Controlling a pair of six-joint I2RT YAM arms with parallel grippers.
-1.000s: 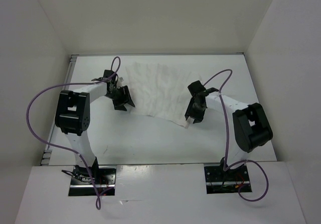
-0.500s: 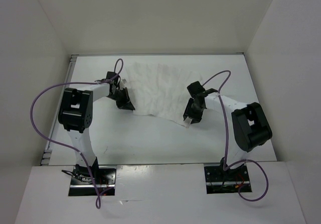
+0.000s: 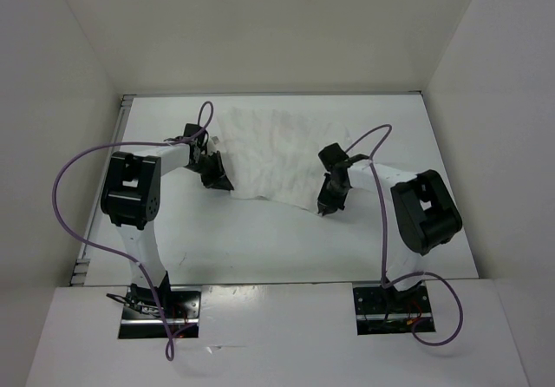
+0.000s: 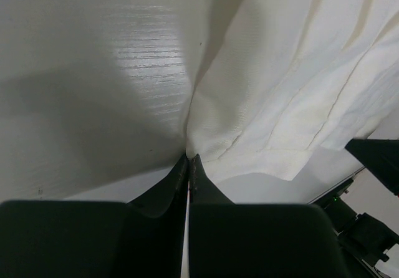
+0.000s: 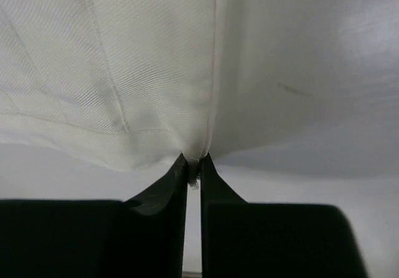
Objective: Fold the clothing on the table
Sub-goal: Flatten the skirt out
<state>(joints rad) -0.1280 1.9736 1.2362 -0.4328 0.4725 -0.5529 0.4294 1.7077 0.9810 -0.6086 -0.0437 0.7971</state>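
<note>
While both arms reach in over the desk (image 3: 260,239), the clothing (image 3: 270,154) lies spread flat toward the far middle of it, white on white, with faint grid creases showing. The garment's near edge runs slanted: left corner farther, right corner nearer.

Left pincer (image 3: 220,181) is at the near-left corner of the clothing, fingers closed together with the corner fabric nipped at the tips. Left wrist view shows the cloth gathering to a small peak right at the tip line, with a hemmed edge running off to the right.

Right pincer (image 3: 326,206) is at the near-right corner, jaws nearly together and clamped on a thin fold of the hem. Right wrist view shows fabric pinched in the narrow slot between the fingers, with a seam running straight up from it.

Both sets of tips are low, at or just off the desk surface; cannot tell which. The rest of the garment rests on the desk between the two arms, its far edge near the far rim. Purple cable (image 3: 57,198) loops off the left arm, another off the right.
</note>
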